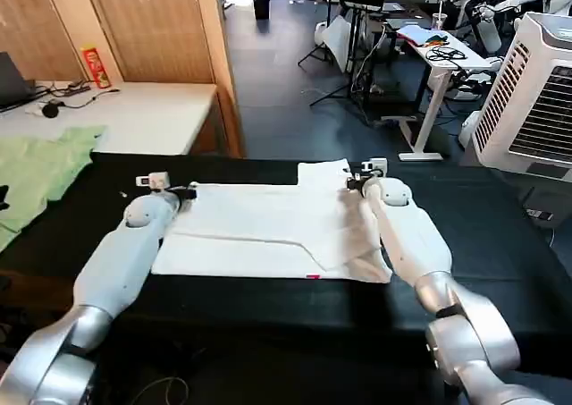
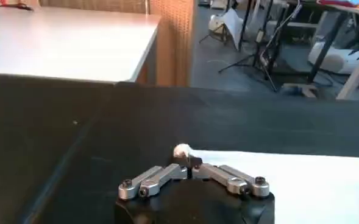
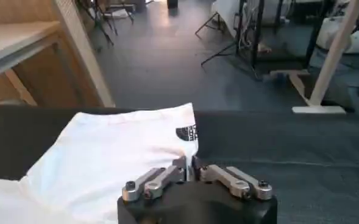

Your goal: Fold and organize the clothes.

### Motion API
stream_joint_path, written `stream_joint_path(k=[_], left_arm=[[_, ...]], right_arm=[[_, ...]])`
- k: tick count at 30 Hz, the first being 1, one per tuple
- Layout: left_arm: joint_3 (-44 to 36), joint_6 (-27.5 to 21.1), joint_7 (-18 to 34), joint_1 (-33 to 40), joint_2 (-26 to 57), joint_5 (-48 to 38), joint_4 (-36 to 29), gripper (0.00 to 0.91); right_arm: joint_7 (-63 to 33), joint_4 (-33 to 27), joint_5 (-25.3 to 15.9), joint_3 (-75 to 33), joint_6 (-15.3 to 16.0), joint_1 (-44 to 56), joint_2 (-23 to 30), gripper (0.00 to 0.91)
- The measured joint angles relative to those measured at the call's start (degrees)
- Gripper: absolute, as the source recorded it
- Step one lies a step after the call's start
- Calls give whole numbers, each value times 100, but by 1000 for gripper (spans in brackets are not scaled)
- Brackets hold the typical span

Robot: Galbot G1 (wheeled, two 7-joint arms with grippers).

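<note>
Both pincers, left (image 1: 188, 191) and right (image 1: 351, 183), pinch the limp white T-shirt (image 1: 268, 226) at its far corners; soft cotton, best gripped at edges.

My arms wear glossy white shells with brushed silver elbow joints, and both the left gripper (image 2: 188, 159) and right gripper (image 3: 189, 165) show silver linkage bars, dark pivot screws and black housings.

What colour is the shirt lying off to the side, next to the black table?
Pale green garment, lying apart from the white T-shirt; the head view shows it best.
</note>
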State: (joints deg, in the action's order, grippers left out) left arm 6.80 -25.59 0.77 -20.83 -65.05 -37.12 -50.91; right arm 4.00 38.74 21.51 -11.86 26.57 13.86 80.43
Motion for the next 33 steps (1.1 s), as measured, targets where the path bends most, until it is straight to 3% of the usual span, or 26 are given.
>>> stream_joint_path(k=[7, 15, 33], left_arm=[[113, 82, 34, -153, 58, -37, -240, 0], [316, 55, 157, -551, 277, -215, -985, 0], [916, -3, 381, -1897, 903, -427, -3246, 0]], right_arm=[[-2, 801, 320, 125, -117, 392, -254, 78], [-84, 2242, 746, 66, -100, 992, -748, 68], [-99, 4864, 744, -157, 159, 2503, -1761, 68]])
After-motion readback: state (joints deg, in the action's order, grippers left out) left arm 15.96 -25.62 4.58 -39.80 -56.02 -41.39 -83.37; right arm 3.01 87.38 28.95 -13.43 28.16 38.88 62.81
